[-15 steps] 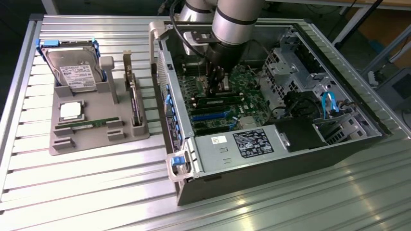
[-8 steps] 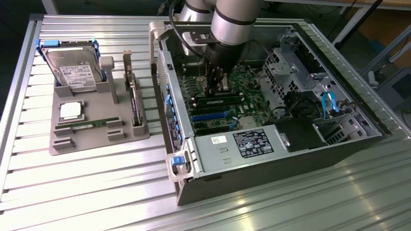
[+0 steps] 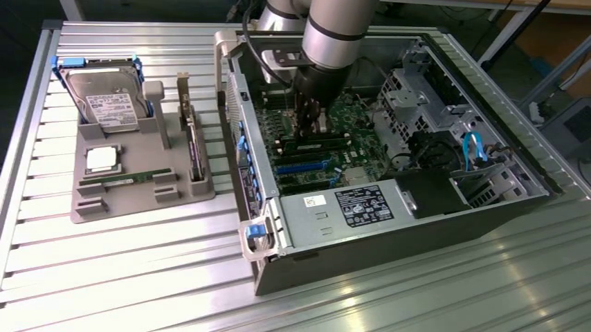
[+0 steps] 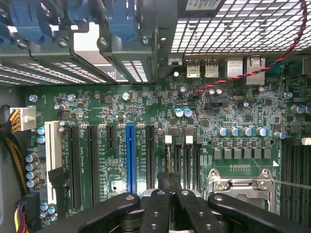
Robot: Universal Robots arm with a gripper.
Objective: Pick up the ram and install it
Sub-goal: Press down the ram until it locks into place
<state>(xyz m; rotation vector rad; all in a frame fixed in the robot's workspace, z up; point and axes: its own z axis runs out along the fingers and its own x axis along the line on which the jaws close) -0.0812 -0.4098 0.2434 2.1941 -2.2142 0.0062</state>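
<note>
Here our gripper [image 3: 309, 130] stands nose-down inside the open case [image 3: 416, 242], over the motherboard [image 3: 356, 114]. In the wrist view the gripper [image 4: 170, 187] has its two black fingers [image 4: 156, 208] drawn narrow, with only a thin slit between them. A thin pale edge runs from that slit toward the memory slots [image 4: 187, 160] with white clips. We cannot tell whether that edge is a stick held in the grip. The tips hang just above those slots [image 3: 309, 145], close to the board. Just beside the slots in the wrist view we see the metal processor socket [image 4: 240, 182] on one flank and a blue expansion slot [image 4: 130, 155] on the other.

Moving outward in the exterior view, the power supply [image 3: 360, 204] lies at 5 o'clock from the gripper. Well apart, at 9 o'clock from the case, a grey tray [image 3: 138, 200] sits on the slatted table [image 3: 138, 277]. One ram [image 3: 129, 178] stands on edge in it. At 12 o'clock from that ram we see the processor [image 3: 102, 159], then the hard drive [image 3: 102, 100]. A card [image 3: 191, 138] stands on edge at 2 o'clock from the ram.
</note>
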